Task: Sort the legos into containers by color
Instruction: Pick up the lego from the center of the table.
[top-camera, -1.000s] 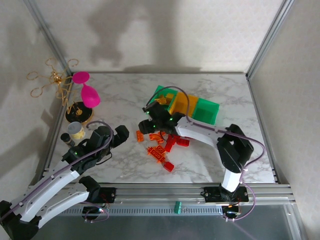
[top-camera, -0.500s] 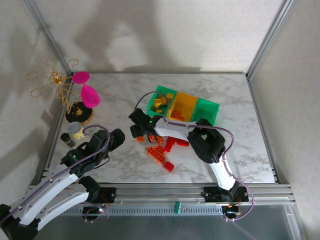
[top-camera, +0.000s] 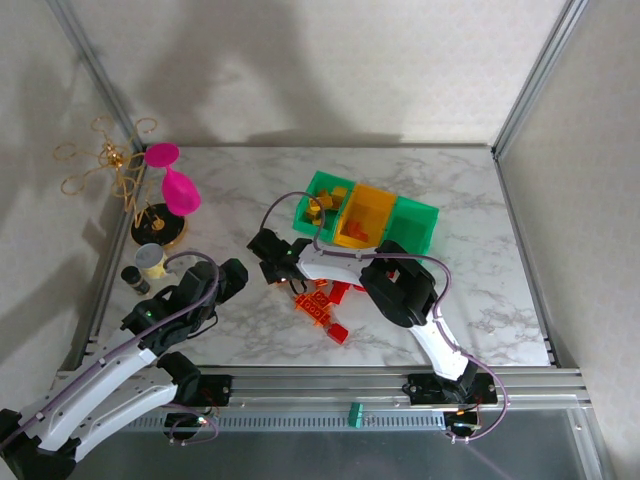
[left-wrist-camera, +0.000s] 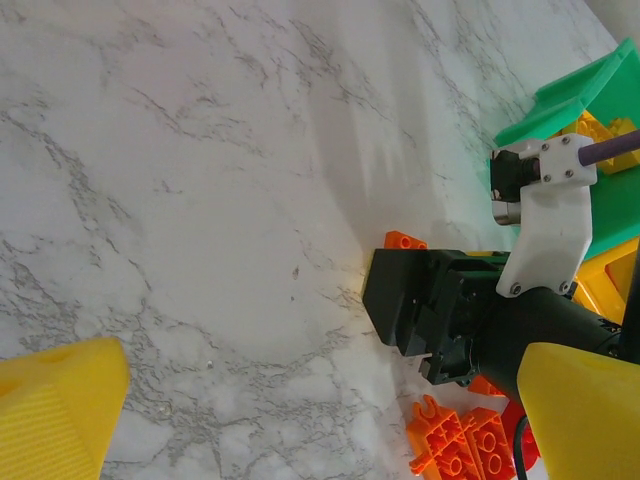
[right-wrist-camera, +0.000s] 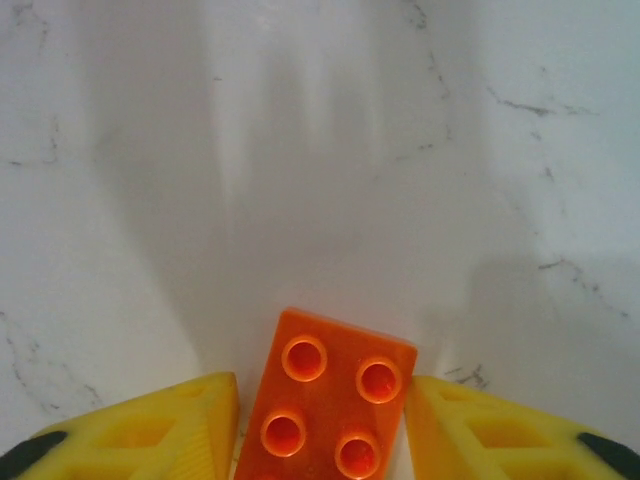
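Observation:
An orange lego lies flat on the marble with my right gripper closing on it, one yellow finger at each long side. From above, the right gripper sits left of a loose pile of orange and red legos. A lone red lego lies nearer the front. The containers stand in a row: a green one with yellow legos, a yellow-orange one with orange legos, and a second green one. My left gripper is open and holds nothing, its yellow fingers wide apart over bare marble.
A pink glass, a gold wire stand, a cream cup and a small dark item crowd the left edge. Metal frame posts mark the back corners. A rail runs along the front edge.
My right gripper has swung from the containers down and left to the table beside the pile, and its jaws have narrowed onto an orange lego. The left arm has barely shifted.

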